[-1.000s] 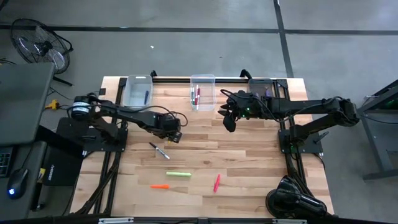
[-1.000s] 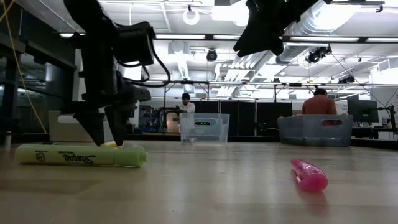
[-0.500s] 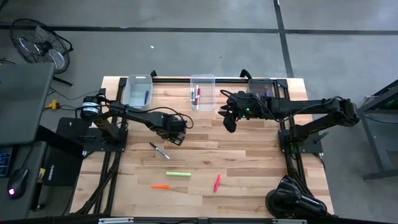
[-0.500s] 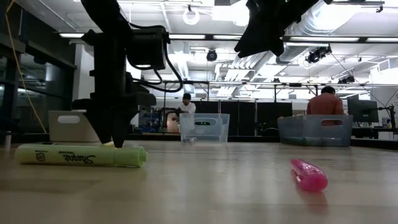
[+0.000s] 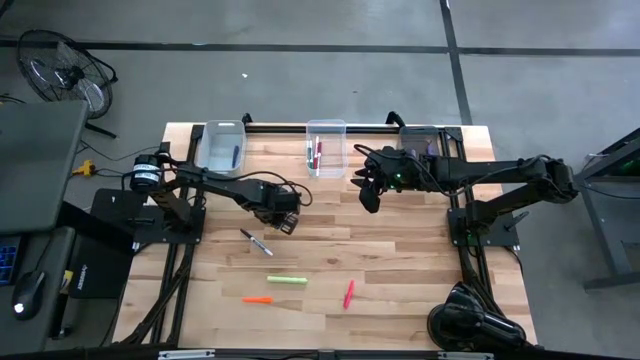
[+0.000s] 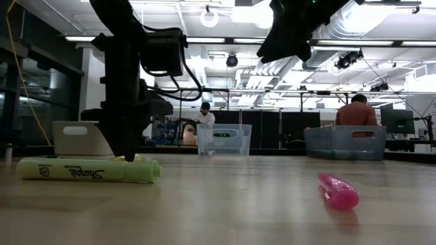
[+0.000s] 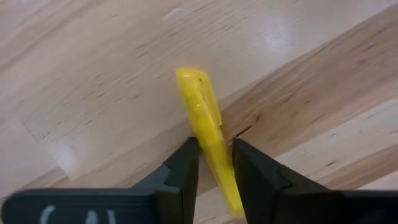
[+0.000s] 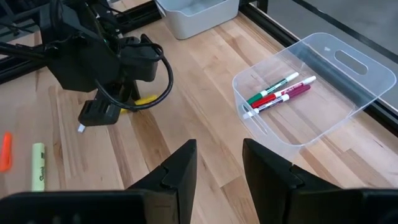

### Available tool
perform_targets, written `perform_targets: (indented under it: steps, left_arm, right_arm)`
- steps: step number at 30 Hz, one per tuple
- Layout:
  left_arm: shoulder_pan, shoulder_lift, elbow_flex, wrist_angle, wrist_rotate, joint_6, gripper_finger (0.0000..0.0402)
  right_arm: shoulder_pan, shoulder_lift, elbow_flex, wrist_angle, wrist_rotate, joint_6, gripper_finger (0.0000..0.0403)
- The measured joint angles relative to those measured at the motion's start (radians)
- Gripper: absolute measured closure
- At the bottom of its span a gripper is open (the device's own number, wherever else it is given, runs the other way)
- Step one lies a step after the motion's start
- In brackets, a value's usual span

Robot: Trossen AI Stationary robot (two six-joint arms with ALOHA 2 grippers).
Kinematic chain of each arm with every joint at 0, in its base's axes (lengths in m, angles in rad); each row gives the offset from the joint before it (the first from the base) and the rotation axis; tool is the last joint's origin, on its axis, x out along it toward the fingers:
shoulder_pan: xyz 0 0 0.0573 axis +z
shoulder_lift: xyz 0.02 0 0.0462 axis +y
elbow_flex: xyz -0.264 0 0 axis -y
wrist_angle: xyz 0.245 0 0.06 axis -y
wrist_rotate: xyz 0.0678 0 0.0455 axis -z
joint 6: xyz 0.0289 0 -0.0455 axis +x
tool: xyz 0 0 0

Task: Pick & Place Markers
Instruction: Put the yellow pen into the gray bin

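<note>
1. The surface (image 5: 400, 270) is a pale wooden butcher-block top on a dark frame, standing on a grey concrete floor (image 5: 300, 60).
2. Three clear plastic bins sit along its far edge: the left bin (image 5: 220, 145) holds one dark marker, the middle bin (image 5: 326, 147) holds red and green markers, and the right bin (image 5: 425, 135) is mostly hidden under the right arm.
3. The left end effector (image 7: 212, 168) is down at the surface near its middle, its two fingers pinching a yellow marker (image 7: 202, 115) that lies on the wood.
4. The right end effector (image 8: 219, 165) hangs above the surface just to the right of the middle bin, its fingers spread apart with nothing between them.
5. Loose markers lie nearer the front edge: a black-and-white marker (image 5: 256, 241), a light green marker (image 5: 286, 281), an orange marker (image 5: 256, 299) and a red marker (image 5: 348, 293).
6. The room is an open workshop with white ceiling ducts and strip lights; two people (image 6: 355, 112) sit at desks far behind the surface.
7. A floor fan (image 5: 62, 72) stands off the left corner, beside a desk with a computer mouse (image 5: 29, 292).
</note>
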Motion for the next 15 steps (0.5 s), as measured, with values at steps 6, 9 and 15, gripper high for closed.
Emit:
perform_targets:
  steps: [6,9,15]
  left_arm:
    - [0.000,0.000,0.000,-0.001,0.010,0.021,0.0333]
    - [0.000,0.000,0.000,-0.002,0.018,0.032,0.0348]
    - [0.000,0.000,0.000,-0.006,0.019,0.082,0.0361]
  right_arm:
    - [0.000,0.000,0.000,0.000,0.000,0.000,0.0284]
    - [0.000,0.000,0.000,0.000,0.000,0.000,0.0284]
    - [0.000,0.000,0.000,-0.001,0.000,0.000,0.0284]
